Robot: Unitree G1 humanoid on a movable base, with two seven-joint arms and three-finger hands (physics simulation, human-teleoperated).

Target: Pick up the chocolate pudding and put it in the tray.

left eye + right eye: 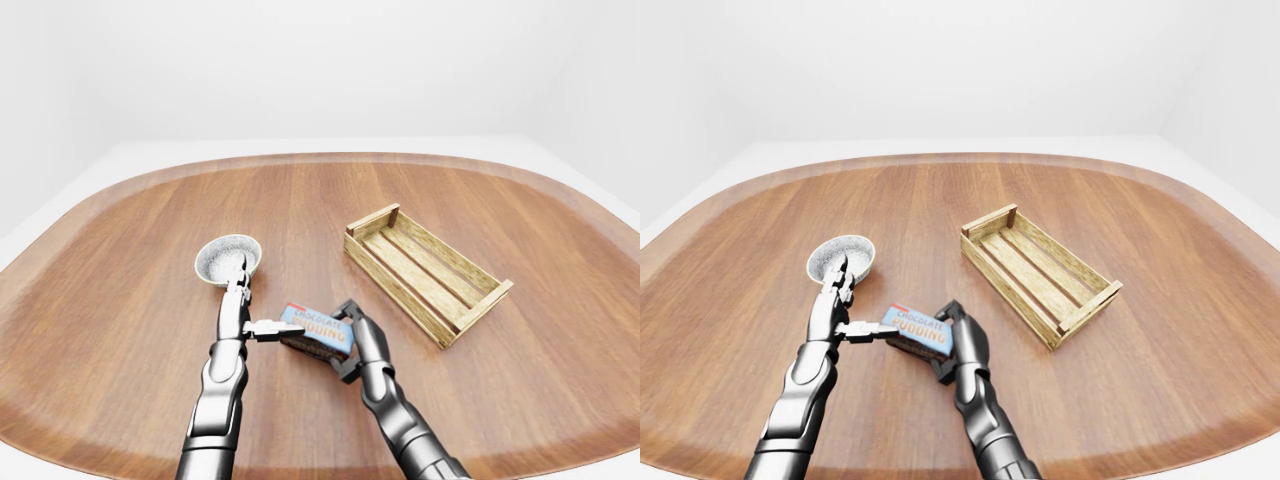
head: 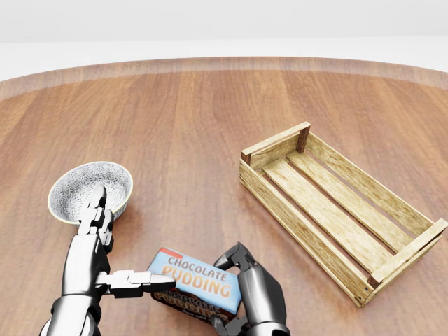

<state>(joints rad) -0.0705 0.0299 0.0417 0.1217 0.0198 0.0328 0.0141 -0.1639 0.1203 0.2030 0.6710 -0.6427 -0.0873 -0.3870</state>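
Note:
The chocolate pudding box [image 2: 196, 281], blue with orange lettering, sits at the bottom middle of the head view, lifted and turned a little. My right hand [image 2: 241, 290] is shut on its right end, fingers curled over the top edge. My left hand [image 2: 112, 269] stands open at the box's left end, one finger [image 2: 143, 282] stretched out against it and the others pointing up. The wooden slatted tray [image 2: 336, 210] lies empty to the right, apart from both hands.
A patterned white bowl [image 2: 89, 190] stands just above my left hand in the head view. Everything rests on a wide round wooden table [image 1: 320, 200] whose rim curves along the top of the views.

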